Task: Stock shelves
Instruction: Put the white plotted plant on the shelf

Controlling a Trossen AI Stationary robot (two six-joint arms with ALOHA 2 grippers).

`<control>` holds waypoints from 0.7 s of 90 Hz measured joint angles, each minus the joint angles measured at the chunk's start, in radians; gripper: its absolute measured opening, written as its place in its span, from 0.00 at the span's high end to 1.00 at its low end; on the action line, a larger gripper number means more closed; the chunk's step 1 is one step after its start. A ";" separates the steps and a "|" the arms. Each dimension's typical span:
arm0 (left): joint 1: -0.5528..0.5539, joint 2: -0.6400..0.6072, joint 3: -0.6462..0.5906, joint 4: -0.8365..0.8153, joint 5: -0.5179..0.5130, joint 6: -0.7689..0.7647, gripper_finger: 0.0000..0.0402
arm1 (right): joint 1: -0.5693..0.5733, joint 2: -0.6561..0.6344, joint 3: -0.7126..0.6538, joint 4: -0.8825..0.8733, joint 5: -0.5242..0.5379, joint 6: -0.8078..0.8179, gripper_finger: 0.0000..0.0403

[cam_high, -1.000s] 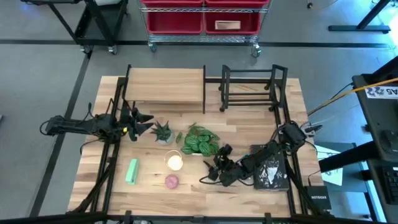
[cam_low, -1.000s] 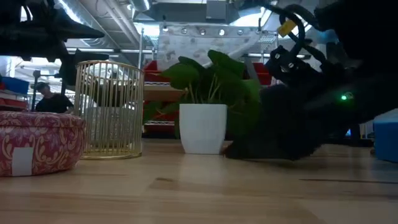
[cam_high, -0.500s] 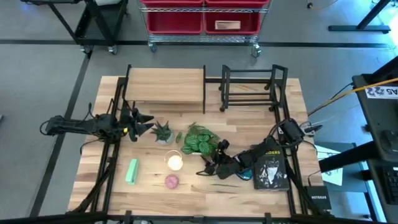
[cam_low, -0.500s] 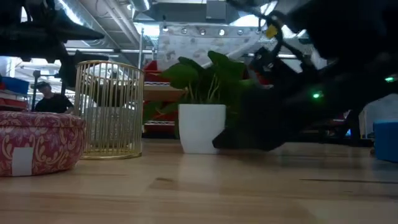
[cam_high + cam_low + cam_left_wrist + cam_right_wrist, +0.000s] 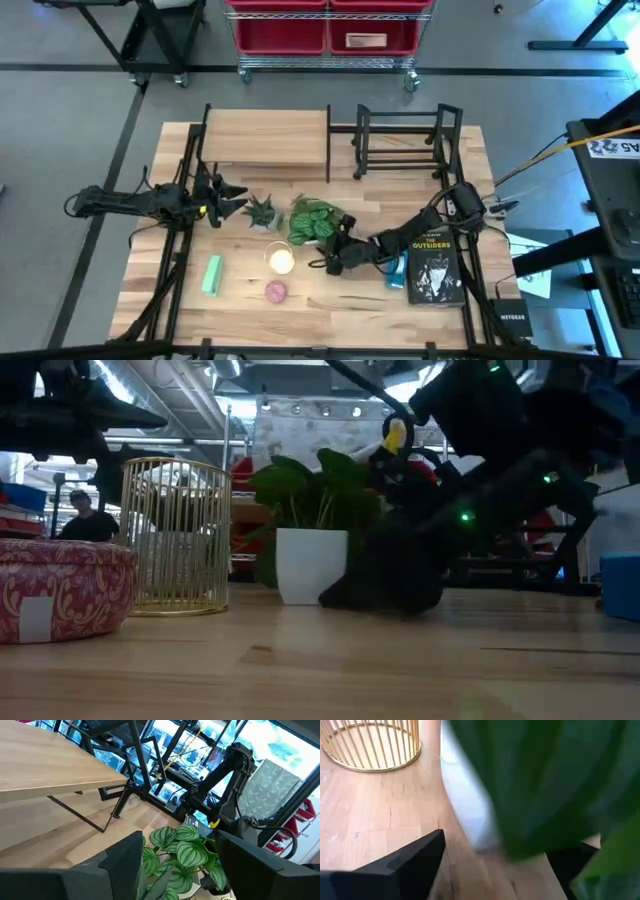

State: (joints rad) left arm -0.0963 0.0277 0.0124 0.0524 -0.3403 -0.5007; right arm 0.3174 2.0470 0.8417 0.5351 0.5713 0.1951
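Note:
A leafy plant [image 5: 313, 221] in a white pot [image 5: 312, 565] stands mid-table. My right gripper [image 5: 326, 252] lies low beside it on the near-right, open, with the pot [image 5: 470, 805] between its fingers. My left gripper [image 5: 228, 196] hovers open at the left, just left of a small succulent [image 5: 262, 212]. In the left wrist view it [image 5: 175, 865] looks over the striped leaves [image 5: 186, 851]. The wood-topped shelf [image 5: 267, 140] and the black rack [image 5: 405, 140] stand at the table's far edge. My right gripper comes at the white pot [image 5: 470, 805] level, from the table's near-right side, one finger on either side of the pot's lower part. The pot stands upright on the table. Whether the fingers touch it I cannot tell.
A gold wire basket [image 5: 281, 261] and a pink tin [image 5: 276, 292] stand near the front, with a green bar [image 5: 212, 275] to their left. A book [image 5: 435, 272] and a blue object [image 5: 396, 270] lie at the right. A cart with red bins [image 5: 325, 30] stands behind the table.
My right gripper has travelled from beside the book toward the table's left and far edges, up to the leafy plant, staying low over the table. The plant, still upright, has slid a little toward the left.

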 joint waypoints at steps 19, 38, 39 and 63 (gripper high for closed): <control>0.000 0.000 0.000 -0.003 -0.005 0.000 0.41 | -0.011 0.004 -0.001 0.042 0.005 0.016 0.19; 0.000 0.000 0.000 -0.003 -0.013 0.028 0.41 | 0.024 0.004 -0.002 0.086 0.167 0.192 0.19; 0.000 0.000 0.000 -0.003 -0.013 0.028 0.41 | 0.027 0.004 -0.002 0.087 0.178 0.201 0.19; 0.000 0.000 0.000 -0.005 -0.013 0.029 0.41 | 0.103 0.004 0.075 -0.044 0.321 0.327 0.19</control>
State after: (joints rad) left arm -0.0963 0.0277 0.0128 0.0477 -0.3536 -0.4717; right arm 0.4209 2.0514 0.9164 0.4907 0.8919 0.5218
